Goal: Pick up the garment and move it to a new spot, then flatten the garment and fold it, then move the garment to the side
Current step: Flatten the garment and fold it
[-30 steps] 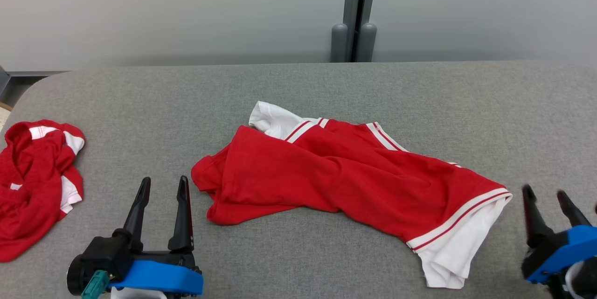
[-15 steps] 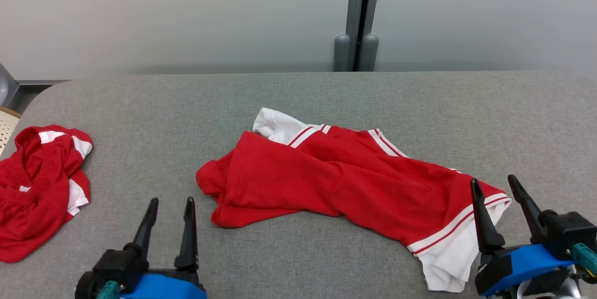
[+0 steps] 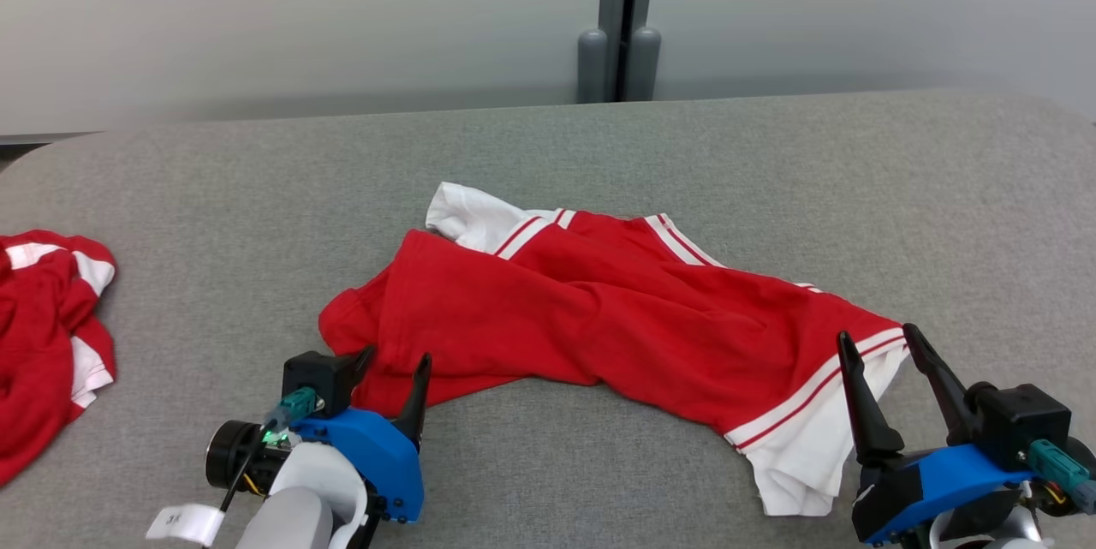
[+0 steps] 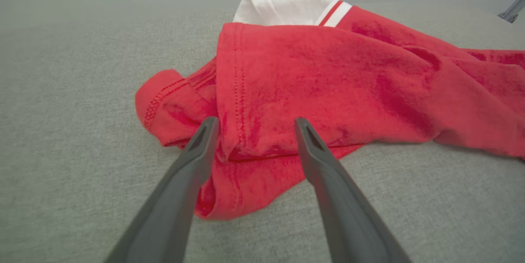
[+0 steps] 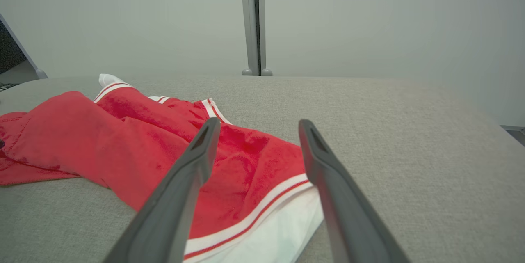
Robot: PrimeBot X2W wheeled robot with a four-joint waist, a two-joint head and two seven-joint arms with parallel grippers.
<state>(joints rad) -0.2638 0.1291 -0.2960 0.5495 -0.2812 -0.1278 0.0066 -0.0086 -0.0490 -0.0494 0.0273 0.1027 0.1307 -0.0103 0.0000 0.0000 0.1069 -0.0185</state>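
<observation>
While slumped in a loose, creased heap mid-table on the grey padded table [image 3: 771,164], reads as light, limp knit: a red shirt [image 3: 599,318] with white striped sleeves, likely to sag, stretch and drag instead of keeping any shape once lifted. Not fragile, not slippery; apt to cling to the cloth cover and to bunch if pulled from one end alone.

Bracketed at the end toward the table's left edge by the left gripper [image 3: 396,354], released and empty, with long fingers [image 4: 197,152] straddling the double-stitched hem corner [image 4: 236,90]; hard to say from the wrist view whether touching the cloth or just above it. Matched at the opposite end by the right gripper [image 3: 876,331], likewise spread wide and holding nothing, with tips just beside the white sleeve [image 3: 805,455] and its red-striped band.

Best taken by pinching a single thick fold at each end: hem corner on the left, sleeve band on the right, deep enough to catch both layers. Calls for lifting both ends together, stretching the creases out under its own weight. Worth watching for a pinch of top layer only.

Also pictured: a second red-and-white garment [image 3: 43,335], crumpled at the table's left edge, well apart.
</observation>
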